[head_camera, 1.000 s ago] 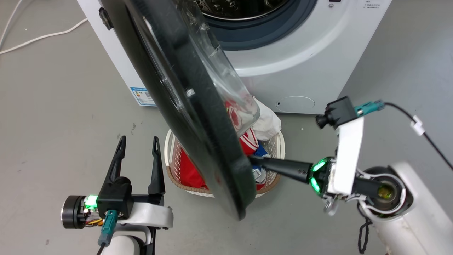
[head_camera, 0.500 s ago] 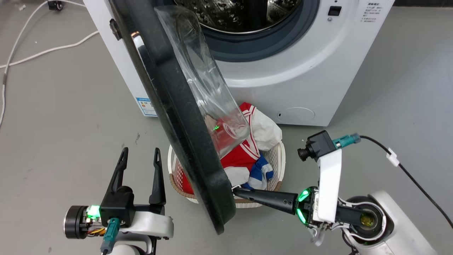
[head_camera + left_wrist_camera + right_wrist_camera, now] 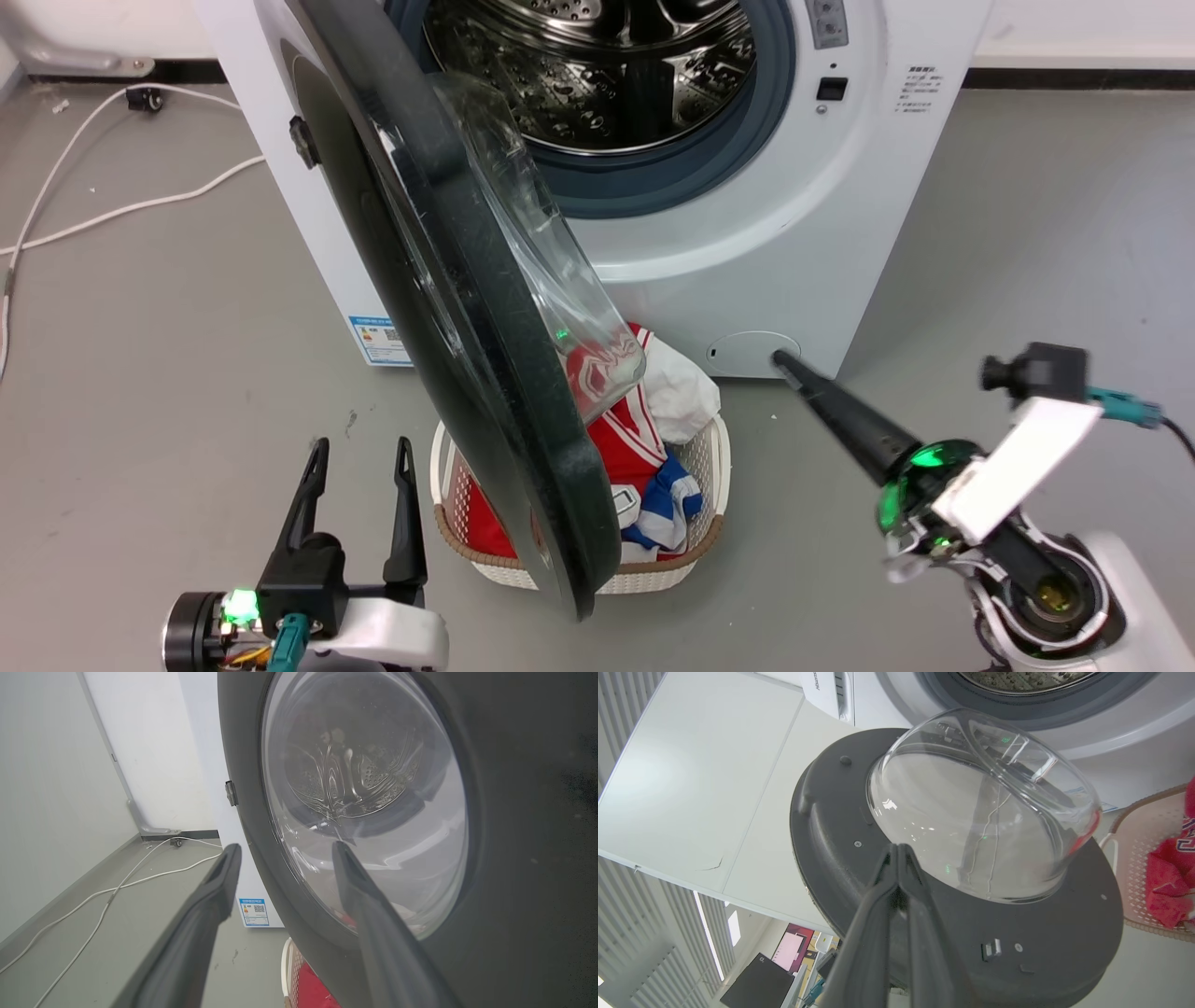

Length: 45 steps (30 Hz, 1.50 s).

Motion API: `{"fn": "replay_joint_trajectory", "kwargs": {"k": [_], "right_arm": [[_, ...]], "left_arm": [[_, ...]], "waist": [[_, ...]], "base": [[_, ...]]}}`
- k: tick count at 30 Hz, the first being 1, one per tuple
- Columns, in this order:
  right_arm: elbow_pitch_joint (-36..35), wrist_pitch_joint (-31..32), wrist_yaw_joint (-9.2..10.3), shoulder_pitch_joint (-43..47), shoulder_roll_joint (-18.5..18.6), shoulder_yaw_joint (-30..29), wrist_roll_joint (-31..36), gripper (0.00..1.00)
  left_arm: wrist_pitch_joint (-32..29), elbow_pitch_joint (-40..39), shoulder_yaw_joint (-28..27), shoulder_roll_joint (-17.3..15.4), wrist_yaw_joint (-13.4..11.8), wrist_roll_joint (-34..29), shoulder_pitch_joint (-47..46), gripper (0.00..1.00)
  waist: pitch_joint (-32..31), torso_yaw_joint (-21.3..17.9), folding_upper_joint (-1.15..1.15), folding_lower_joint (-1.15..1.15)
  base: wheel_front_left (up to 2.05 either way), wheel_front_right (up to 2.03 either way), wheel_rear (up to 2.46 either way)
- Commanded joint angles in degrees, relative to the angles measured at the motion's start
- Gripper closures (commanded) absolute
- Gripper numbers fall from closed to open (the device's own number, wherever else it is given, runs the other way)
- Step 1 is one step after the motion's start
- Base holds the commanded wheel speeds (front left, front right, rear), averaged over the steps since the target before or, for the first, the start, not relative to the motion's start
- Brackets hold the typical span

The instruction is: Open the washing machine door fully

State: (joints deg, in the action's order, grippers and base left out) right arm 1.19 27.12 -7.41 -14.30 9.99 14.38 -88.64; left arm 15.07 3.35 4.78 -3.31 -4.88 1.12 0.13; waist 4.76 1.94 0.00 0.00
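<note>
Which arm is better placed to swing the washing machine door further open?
Probably the right. The right gripper, shut, is on the inner, glass-bowl side of the washing machine door, so it could push it outward. The left gripper, open, faces the outer side, where the door must swing.

Looks bright and even all over. Leaves only faint, soft shadows on the floor [image 3: 140,392]. Glints white on the washing machine door [image 3: 952,812] glass, with tiny green dots. Smears a bit at middle right of the head view. Bends lines near wrist view edges.
</note>
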Motion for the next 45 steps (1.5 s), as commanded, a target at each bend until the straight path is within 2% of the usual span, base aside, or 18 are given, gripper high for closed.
{"fn": "replay_joint_trajectory", "kwargs": {"k": [1,6,8,14,17,21,26,27,29,30,31,39,45], "right_arm": [[-1.0,-2.7,-0.15,1.2,-0.5,-1.4,1.0,1.00],[-3.3,-14.1,-0.15,3.8,-0.3,-5.1,7.4,1.00],[-3.6,-20.0,-0.15,4.4,0.6,-5.4,12.5,1.00],[-2.4,-39.3,-0.15,7.2,4.7,-1.4,32.1,1.00],[-0.8,-42.1,-0.15,8.1,5.2,-1.6,43.2,1.00],[-2.1,-42.3,-0.14,10.1,2.2,-6.0,58.1,1.00],[-3.6,-42.3,-0.08,14.2,-1.9,-10.5,71.4,1.00],[-3.8,-42.3,-0.08,15.2,-2.8,-11.3,73.1,0.95],[-3.6,-42.3,-0.08,17.0,-4.2,-12.7,75.6,0.63],[-3.6,-42.3,-0.08,17.6,-4.5,-12.8,77.2,0.25],[-3.7,-42.3,-0.08,18.1,-4.8,-13.2,78.5,0.00],[-4.3,-42.3,-0.08,22.8,-6.9,-15.2,82.2,0.00],[-3.8,-42.3,-0.07,24.3,-7.2,-16.1,80.7,0.00]], "left_arm": [[0.2,-0.1,-0.3,-0.1,-0.2,-0.1,1.0,0.00],[0.2,-0.1,-0.7,-0.3,0.0,0.0,2.0,0.00],[0.2,0.0,-0.9,-0.3,0.0,0.0,2.2,0.00],[0.2,0.0,-1.1,-0.3,0.1,0.0,3.3,0.00],[0.2,0.0,-1.2,-0.3,0.0,0.0,3.7,0.00],[0.2,-0.2,-1.4,-0.2,0.0,-0.1,4.0,0.00],[0.2,-0.2,-1.4,-0.2,0.0,-0.1,4.3,0.00],[0.2,-0.2,-1.4,-0.2,0.0,-0.1,4.3,0.00],[0.2,-0.1,-1.4,-0.1,0.0,0.0,4.3,0.00],[0.2,-0.1,-1.4,-0.1,0.0,0.0,4.4,0.00],[0.2,-0.2,-1.4,-0.1,0.0,0.0,4.4,0.00],[0.2,-0.3,-1.4,0.0,0.2,-0.1,5.0,0.00],[0.2,-0.4,-1.4,0.0,0.1,-0.3,5.3,0.00]], "waist": [[-0.7,-0.5,0.00,0.00],[-1.9,-1.3,0.00,0.00],[-2.5,-1.5,0.00,0.00],[-4.2,-2.0,0.00,0.00],[-4.7,-2.2,0.00,0.00],[-5.1,-2.3,0.00,0.00],[-5.5,-2.0,0.00,0.00],[-5.6,-2.0,0.00,0.00],[-5.8,-1.8,0.00,0.00],[-5.8,-1.8,0.00,0.00],[-5.9,-1.7,0.00,0.00],[-6.5,-1.2,0.00,0.00],[-6.5,-1.0,0.00,0.00]], "base": [[0.00,0.00,0.00],[0.00,0.00,0.00],[0.00,0.00,0.00],[0.00,0.00,0.00],[0.00,0.00,0.00],[0.00,0.00,0.00],[0.00,0.00,0.00],[0.00,0.00,0.00],[0.00,0.00,0.00],[0.00,0.00,0.00],[0.00,0.00,0.00],[0.00,0.00,0.00],[0.00,0.00,0.00]]}}
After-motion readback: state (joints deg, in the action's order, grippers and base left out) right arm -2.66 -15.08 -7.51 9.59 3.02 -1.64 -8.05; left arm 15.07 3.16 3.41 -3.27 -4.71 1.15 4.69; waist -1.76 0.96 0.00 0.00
